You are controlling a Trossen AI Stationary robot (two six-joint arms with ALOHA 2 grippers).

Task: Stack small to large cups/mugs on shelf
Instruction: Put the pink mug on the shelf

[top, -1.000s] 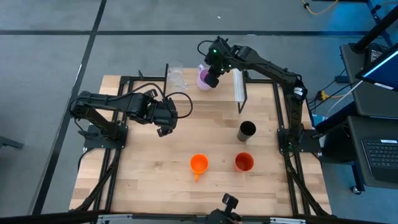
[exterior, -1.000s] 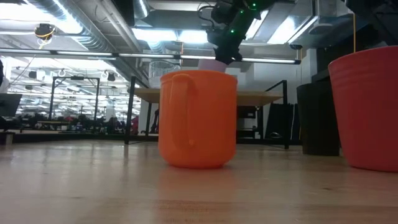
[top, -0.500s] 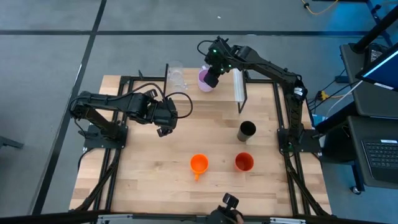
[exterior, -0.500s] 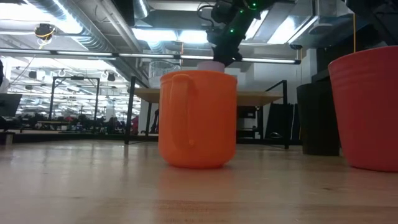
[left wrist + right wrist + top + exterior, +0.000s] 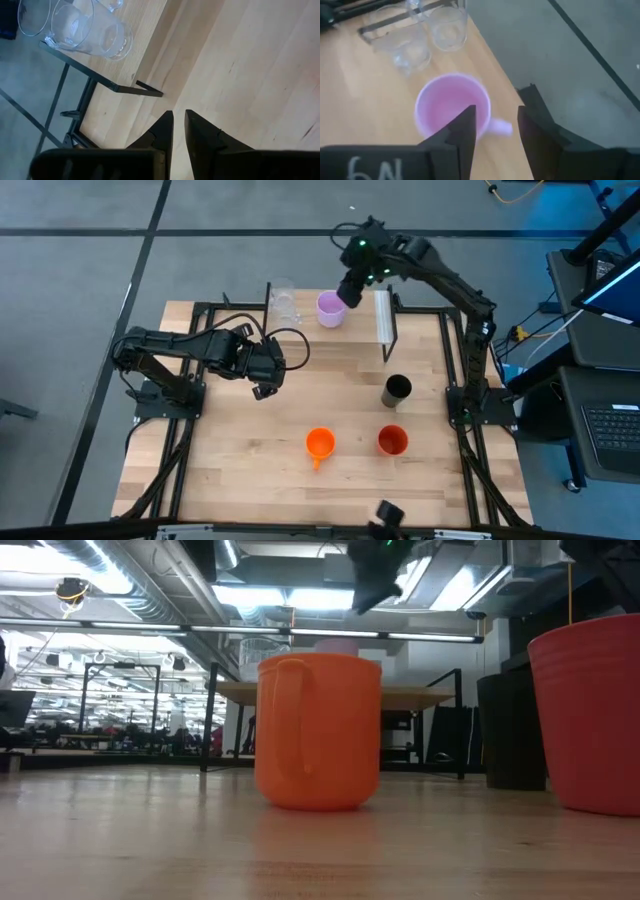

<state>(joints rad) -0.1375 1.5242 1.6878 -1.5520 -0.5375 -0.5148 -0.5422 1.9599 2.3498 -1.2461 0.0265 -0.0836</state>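
Lilac mug (image 5: 331, 309) stands upright on the shelf (image 5: 310, 304) at the far edge of the table (image 5: 330, 400), its mouth facing up and its handle sticking out sideways in the right wrist view. Just beside it on the same shelf sit the clear glasses (image 5: 284, 302), bunched together near the shelf's other end. The right gripper (image 5: 354, 290) hangs above the mug's rim, off to one side; its fingers (image 5: 464, 131) are spread apart with nothing between them, and the mug (image 5: 452, 106) shows below and beyond them in the wrist view.

The left gripper (image 5: 266, 376) waits high over the table's left half, well apart from the shelf, with its fingers (image 5: 164, 131) drawn close together around only a thin gap and holding nothing. Its wrist camera takes in the glasses (image 5: 80, 26) at the shelf's edge.

Nearer the front of the table, the orange handled mug (image 5: 319, 445) and the orange-red cup (image 5: 393, 441) stand side by side with a gap between them. The black cup (image 5: 397, 390) stands behind the orange-red one, below the shelf's white strip (image 5: 381, 317).
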